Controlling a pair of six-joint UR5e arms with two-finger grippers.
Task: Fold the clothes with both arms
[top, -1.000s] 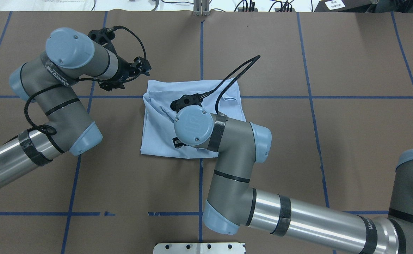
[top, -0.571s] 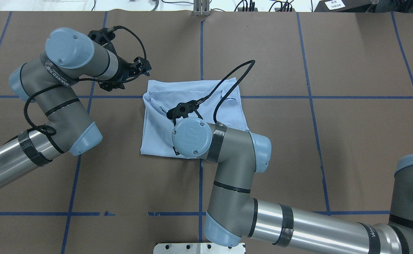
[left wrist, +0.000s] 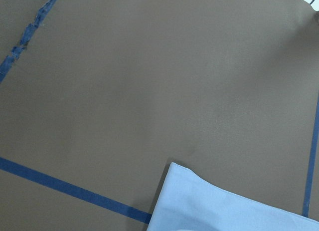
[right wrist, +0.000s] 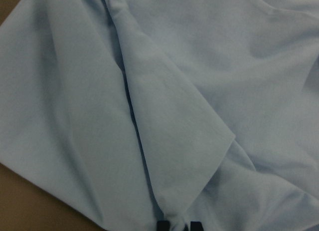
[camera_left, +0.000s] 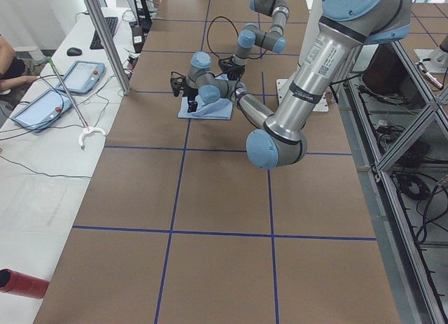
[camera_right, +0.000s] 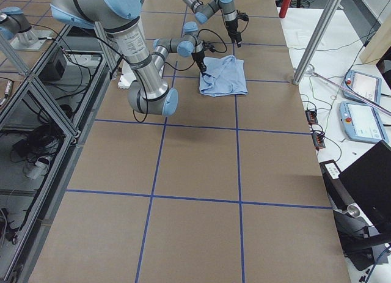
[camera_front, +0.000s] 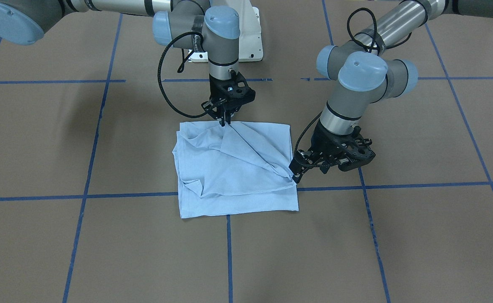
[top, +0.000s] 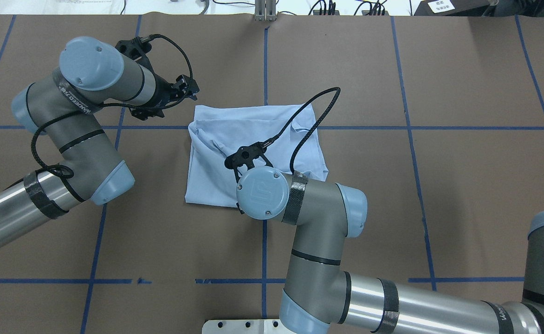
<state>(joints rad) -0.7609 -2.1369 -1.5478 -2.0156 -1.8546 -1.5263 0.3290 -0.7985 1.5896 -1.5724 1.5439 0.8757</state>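
Note:
The light blue T-shirt [top: 216,157] lies folded into a rough square at the table's middle; it also shows in the front view [camera_front: 238,168]. Its collar, label and print are hidden. My right gripper [camera_front: 225,121] stands upright at the shirt's robot-side edge, shut on a fold of fabric. The right wrist view shows the cloth [right wrist: 174,116] gathered into the fingertips [right wrist: 164,226]. In the overhead view the right wrist hides that gripper. My left gripper [top: 192,89] is open and empty, raised near the shirt's far-left corner [left wrist: 224,206]; it also shows in the front view [camera_front: 295,168].
The brown table [top: 439,185] carries a grid of blue tape lines. The white base plate [top: 262,326] sits at the robot-side edge. A side bench with tablets [camera_left: 70,75] and a metal pole [camera_left: 105,37] stand beyond the far edge.
My right wrist has moved toward the robot side while its gripper closed on the fold; the cloth has stayed in place. The left arm has not moved.

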